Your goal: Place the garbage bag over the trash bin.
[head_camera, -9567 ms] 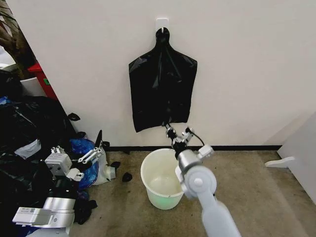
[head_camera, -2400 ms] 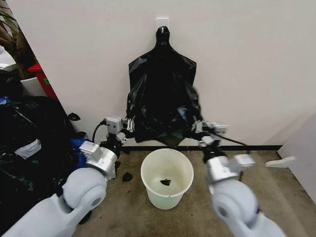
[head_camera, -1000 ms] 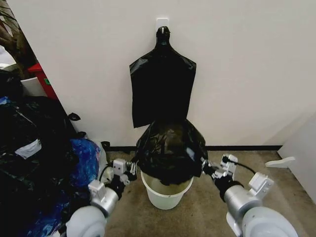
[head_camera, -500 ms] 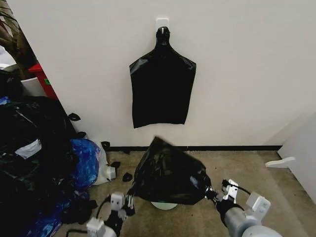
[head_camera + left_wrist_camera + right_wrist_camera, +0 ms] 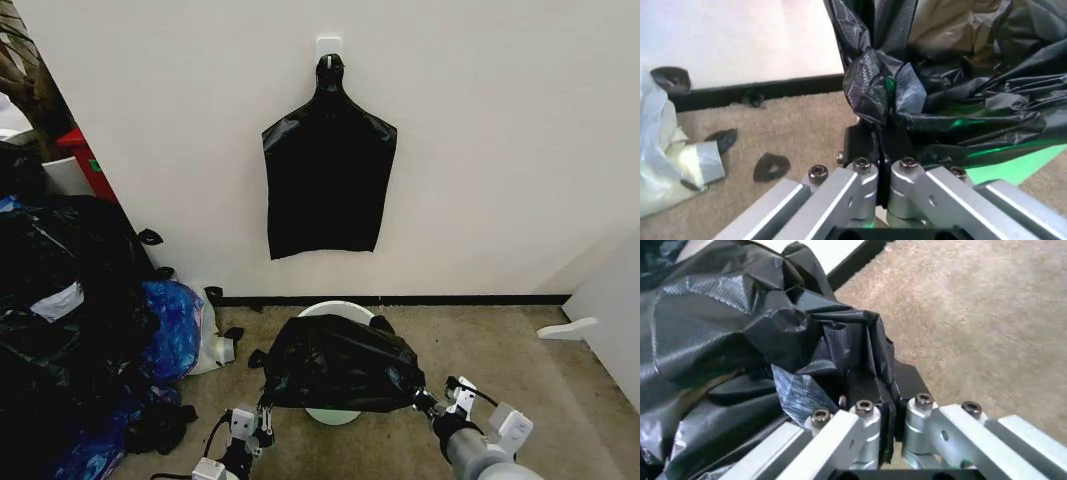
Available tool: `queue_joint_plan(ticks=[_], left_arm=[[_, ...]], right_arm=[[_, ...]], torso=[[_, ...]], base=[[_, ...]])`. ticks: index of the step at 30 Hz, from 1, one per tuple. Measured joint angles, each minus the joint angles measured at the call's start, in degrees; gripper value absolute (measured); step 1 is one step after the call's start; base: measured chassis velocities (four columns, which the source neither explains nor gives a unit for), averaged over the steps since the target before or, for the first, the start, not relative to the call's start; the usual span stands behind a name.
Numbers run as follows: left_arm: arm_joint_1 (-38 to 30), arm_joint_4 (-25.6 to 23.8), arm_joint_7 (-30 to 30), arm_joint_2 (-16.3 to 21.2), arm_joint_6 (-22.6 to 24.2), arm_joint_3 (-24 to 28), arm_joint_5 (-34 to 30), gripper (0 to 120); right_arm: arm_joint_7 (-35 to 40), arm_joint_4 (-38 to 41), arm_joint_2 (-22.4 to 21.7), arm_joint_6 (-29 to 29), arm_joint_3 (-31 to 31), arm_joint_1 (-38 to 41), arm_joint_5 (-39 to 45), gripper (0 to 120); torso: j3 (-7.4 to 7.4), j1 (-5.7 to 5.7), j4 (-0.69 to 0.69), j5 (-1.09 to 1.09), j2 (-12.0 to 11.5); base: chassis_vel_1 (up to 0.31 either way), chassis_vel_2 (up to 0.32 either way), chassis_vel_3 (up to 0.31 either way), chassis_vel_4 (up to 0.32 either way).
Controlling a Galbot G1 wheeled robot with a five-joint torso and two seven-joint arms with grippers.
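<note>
The bag (image 5: 340,362) is stretched between two claws and draped over the bin (image 5: 336,312), whose far rim shows behind it and whose base peeks out below; the likeliest failure, as I judge it, is that the thin film slips out of one pinch or tears at a corner if the arms pull further apart; an uneven pull could also tip the light bin or leave the mouth caught on one side of the rim only, so the bag sits on top rather than sleeving it. The left claw (image 5: 262,416) sits at about rim height just left of the bin, pressed together on a bunched fold of the bag's edge (image 5: 875,95); the right claw (image 5: 428,402) mirrors it just right of the bin, likewise pinching a gathered corner (image 5: 853,347); both forearms reach forward and low.
</note>
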Motion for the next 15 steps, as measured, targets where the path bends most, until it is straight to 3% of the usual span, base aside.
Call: queue_joint_plan(ticks=[3,9,10,15], left_arm=[[-1.7,1.7,0.6,-0.4,-0.7,0.5,1.5,0],[-3.0,3.2,0.7,-1.0,-1.2,1.0,2.9,0],[-5.6,5.2,0.7,-1.8,-1.6,2.7,3.9,0],[-9.4,7.9,0.7,-2.4,-2.0,3.9,4.0,0]], right_arm=[[-11.4,-4.4,-0.1,1.5,1.2,-0.3,-1.8,0],[-18.3,-7.2,-0.4,2.3,1.3,-0.1,-2.5,0],[-25.7,-10.4,-0.5,3.3,1.3,0.6,-3.2,0],[-35.4,-15.7,0.1,6.6,1.6,3.4,-5.4,0]], torso=[[0.0,0.0,-0.01,0.0,0.0],[0.0,0.0,0.0,0.01,0.0],[0.0,0.0,0.01,0.0,0.0],[0.0,0.0,0.0,0.0,0.0]], base=[[0.0,0.0,0.0,0.0],[0.0,0.0,0.0,0.0],[0.0,0.0,0.0,0.0],[0.0,0.0,0.0,0.0]])
